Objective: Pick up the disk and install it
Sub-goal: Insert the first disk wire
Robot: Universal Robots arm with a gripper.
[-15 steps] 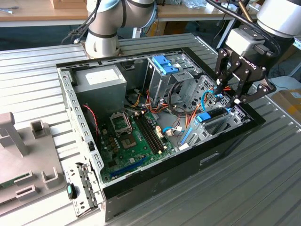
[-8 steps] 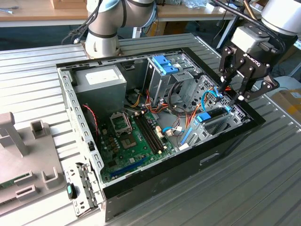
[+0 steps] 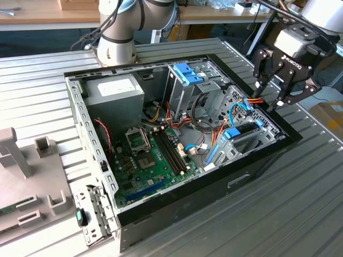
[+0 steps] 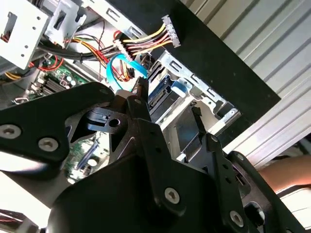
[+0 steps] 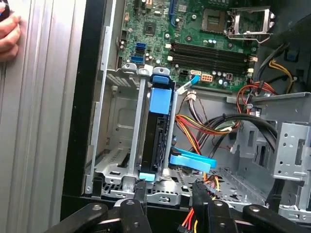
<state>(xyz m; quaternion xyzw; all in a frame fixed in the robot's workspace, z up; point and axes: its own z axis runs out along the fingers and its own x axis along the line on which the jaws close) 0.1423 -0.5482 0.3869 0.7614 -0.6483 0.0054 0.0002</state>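
Open computer case [image 3: 80, 107] on a ribbed metal table [image 3: 300, 203], side panel off. The gripper [image 3: 270, 96] hangs over the corner of the case that holds the low drive cage [image 5: 116, 165]. Its two black fingers are spread apart with nothing between them, as both wrist views confirm [image 5: 170, 187] [image 4: 167, 99].

The disk [image 5: 156, 141] stands on edge inside that drive cage, between two grey metal rails, with its blue carrier showing at both ends. In the exterior view it appears as a dark slab with a blue tab [image 3: 244, 131] just inside the case wall, below the gripper. The fingertips [image 5: 141, 187] are close to the disk's nearer blue end; whether they touch it cannot be told.

Also inside the case:
- a flat blue cable [image 5: 192, 160] and a bundle of coloured wires [image 5: 204, 128], just beside the disk
- the green motherboard [image 3: 150, 155], on the case floor
- the grey power supply [image 3: 115, 88], in a far corner
- an upright cage with a blue bracket [image 3: 187, 75], near the power supply

A person's hand [image 5: 7, 34] rests on the table outside the case.
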